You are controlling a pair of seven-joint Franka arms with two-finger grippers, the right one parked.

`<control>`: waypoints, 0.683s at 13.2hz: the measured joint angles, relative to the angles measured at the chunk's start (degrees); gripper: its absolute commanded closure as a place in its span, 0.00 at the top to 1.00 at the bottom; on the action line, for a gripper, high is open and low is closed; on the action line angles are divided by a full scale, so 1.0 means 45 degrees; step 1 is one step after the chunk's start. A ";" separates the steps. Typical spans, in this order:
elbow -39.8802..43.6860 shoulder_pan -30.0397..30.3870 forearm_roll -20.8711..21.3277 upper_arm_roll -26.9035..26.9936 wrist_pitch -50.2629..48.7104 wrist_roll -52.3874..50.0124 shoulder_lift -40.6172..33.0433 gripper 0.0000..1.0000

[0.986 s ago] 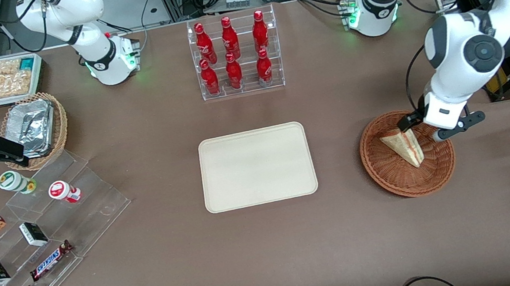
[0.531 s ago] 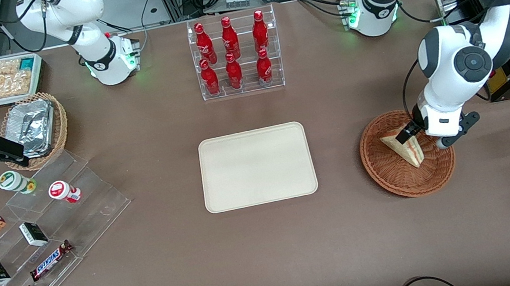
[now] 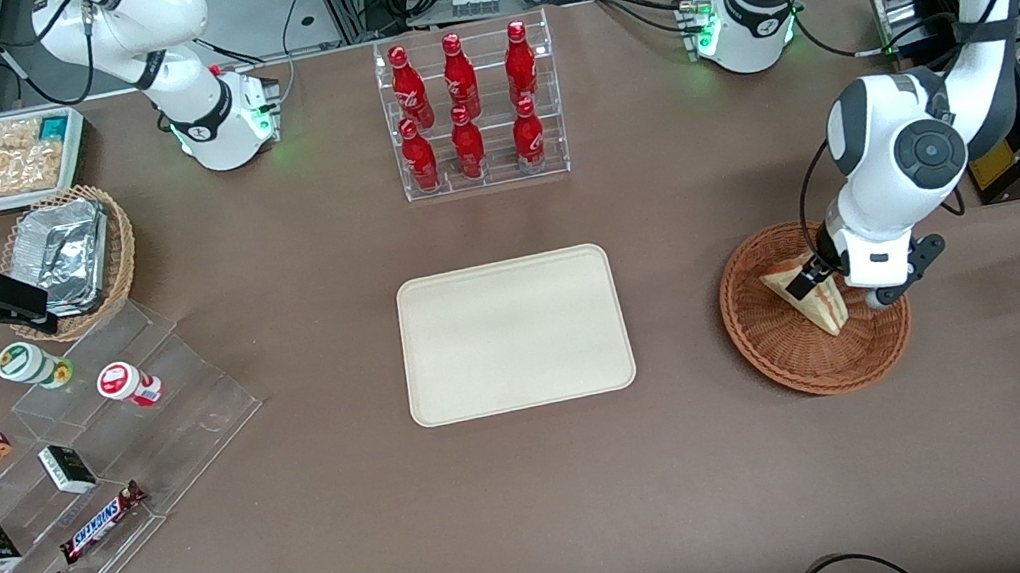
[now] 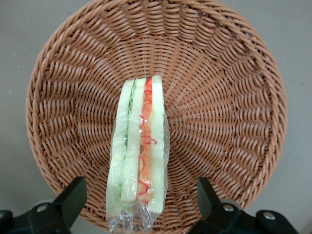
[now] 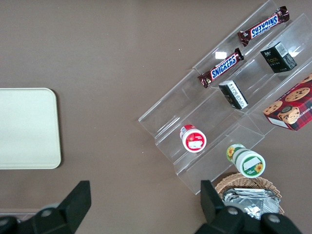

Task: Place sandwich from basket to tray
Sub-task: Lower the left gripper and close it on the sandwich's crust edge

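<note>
sandwich (image 4: 139, 156) — in basket (image 4: 234, 73) | tool (image 4: 139, 202) — spread wide, above it | bars (image 3: 102, 518): SNICKERS

The basket (image 3: 821, 351) is reddish-brown woven wicker, and in it the sandwich (image 4: 139, 151) shows pale bread with green, red and orange stripes under clear wrap. Above it, the gripper (image 4: 139, 207) has black fingers (image 4: 73, 197) on a white arm (image 3: 897, 168) with dark grey joints. The tray (image 3: 514, 333) is plain cream on the brown table (image 3: 503, 510). The bottles (image 3: 463, 106) are red, in a clear rack.
</note>
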 measured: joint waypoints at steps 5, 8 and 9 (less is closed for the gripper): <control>-0.0061 0.0001 0.0000 0.0003 0.0013 -0.0061 0.0349 1.00; -0.0077 0.0001 0.0000 0.0008 0.0066 -0.0071 0.0559 0.62; -0.0084 0.0001 0.0000 0.0008 0.0067 -0.0076 0.0608 0.27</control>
